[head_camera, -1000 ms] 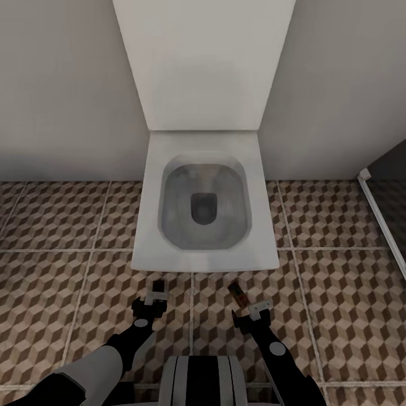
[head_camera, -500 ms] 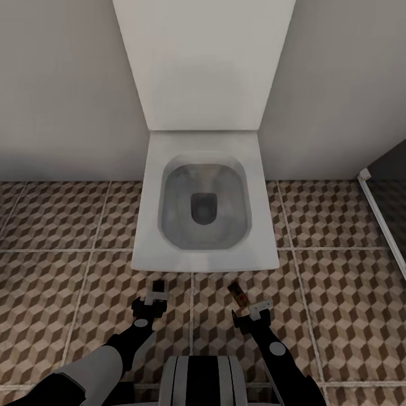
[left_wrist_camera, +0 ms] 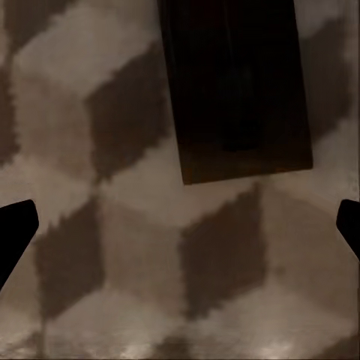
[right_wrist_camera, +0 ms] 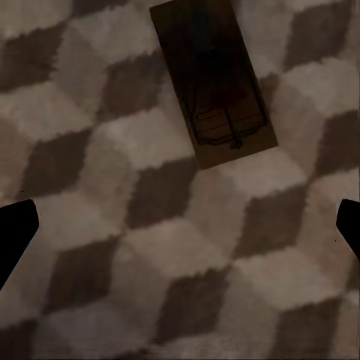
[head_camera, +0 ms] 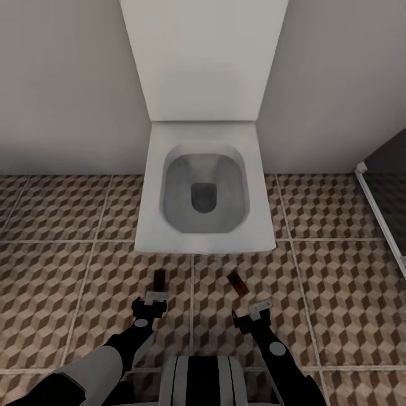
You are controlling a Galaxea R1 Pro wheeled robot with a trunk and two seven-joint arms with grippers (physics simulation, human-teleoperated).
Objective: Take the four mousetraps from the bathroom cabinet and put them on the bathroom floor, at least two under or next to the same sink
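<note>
Spread wide, your left gripper [head_camera: 153, 297] and right gripper [head_camera: 258, 309] grip nothing; each hangs low in frame just behind a mousetrap [head_camera: 160, 278] [head_camera: 237, 282] lying flat on the bathroom floor [head_camera: 56, 282], apparently released before the toilet [head_camera: 203, 192].

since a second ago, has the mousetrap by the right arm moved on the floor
No. The mousetrap lies at the same spot beside the tile joint. The camera drew back, so the toilet shifted up the picture.

Head view: looks steeply down over both arms at the toilet [head_camera: 203, 192] and the bathroom floor [head_camera: 62, 270].
Left wrist view: close above the floor, shares the left mousetrap [left_wrist_camera: 236, 90] [head_camera: 160, 279].
Right wrist view: close above the floor, shares the right mousetrap [right_wrist_camera: 212, 81] [head_camera: 237, 282].
</note>
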